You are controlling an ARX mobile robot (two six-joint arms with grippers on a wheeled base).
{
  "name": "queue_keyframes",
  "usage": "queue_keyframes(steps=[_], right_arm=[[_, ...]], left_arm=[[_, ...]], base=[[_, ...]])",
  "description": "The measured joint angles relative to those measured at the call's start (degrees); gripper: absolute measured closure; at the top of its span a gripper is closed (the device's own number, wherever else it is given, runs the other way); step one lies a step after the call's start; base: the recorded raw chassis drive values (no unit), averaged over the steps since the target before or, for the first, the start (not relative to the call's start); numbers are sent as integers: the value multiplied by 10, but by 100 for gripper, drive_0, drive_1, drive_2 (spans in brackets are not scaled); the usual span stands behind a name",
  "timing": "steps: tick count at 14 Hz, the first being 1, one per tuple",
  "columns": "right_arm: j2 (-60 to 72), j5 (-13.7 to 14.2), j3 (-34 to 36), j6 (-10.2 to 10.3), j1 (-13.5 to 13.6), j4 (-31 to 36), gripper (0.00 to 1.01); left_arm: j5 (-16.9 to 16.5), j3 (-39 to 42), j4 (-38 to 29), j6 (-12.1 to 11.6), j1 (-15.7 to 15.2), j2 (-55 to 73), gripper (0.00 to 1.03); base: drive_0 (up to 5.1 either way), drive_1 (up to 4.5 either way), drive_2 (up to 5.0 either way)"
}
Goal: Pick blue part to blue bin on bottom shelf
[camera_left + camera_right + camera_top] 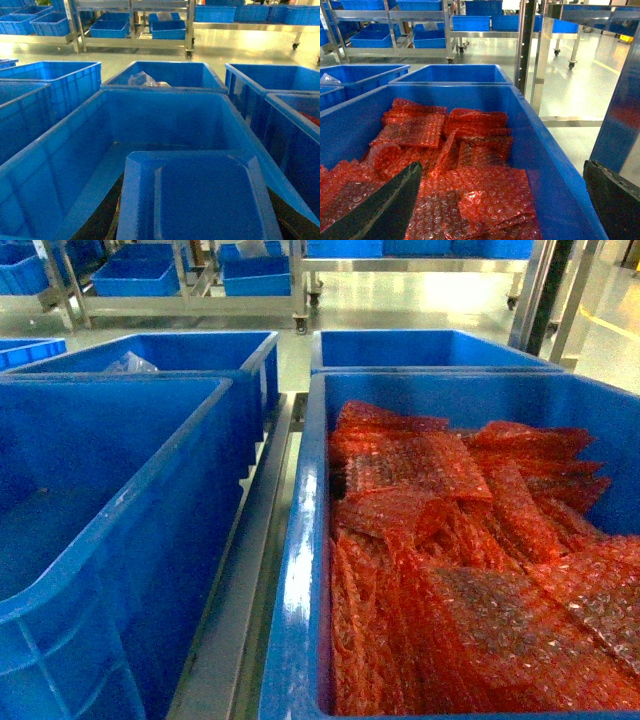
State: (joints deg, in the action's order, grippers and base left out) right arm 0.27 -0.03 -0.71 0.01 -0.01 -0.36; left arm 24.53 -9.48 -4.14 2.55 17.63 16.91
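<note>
Warehouse-type floor, shiny and pale green, with steel racks (190,300) of blue crates at the back and more crates packed up close. Using the crate of red bubble-wrap bags (470,570) as the landmark: the blue bin (110,540) sits just left of it, with a metal rail (255,570) running between the two. It looks bare inside, smooth blue walls and floor. Beyond it is another crate with a clear plastic bag (128,364) in it.

The blue part (197,197), a flat square tray-looking piece, fills the bottom of the left wrist view and sits right over the blue bin's opening. The left gripper (195,235) seems to be carrying it, since dark fingers (100,220) peek out at both lower edges of the part, but I can't actually tell how they're clamped on it.

The right gripper (500,210) hangs over the red-bag crate with its fingers (385,205) spread wide and nothing between them.

My read: this is the drop-off step. To do it well, I'd lower the part down inside the bin's walls before letting go, keep it level so a corner doesn't catch the rim, and stay clear of the wall toward the red-bag crate. The right arm should just stay put.
</note>
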Motion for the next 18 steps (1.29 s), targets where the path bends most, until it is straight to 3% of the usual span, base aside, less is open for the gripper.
queue_keyframes(steps=[18], right_arm=[[0,0,0,0,0,1,3]], left_arm=[[0,0,-1,0,0,-2,59]], base=[[0,0,0]])
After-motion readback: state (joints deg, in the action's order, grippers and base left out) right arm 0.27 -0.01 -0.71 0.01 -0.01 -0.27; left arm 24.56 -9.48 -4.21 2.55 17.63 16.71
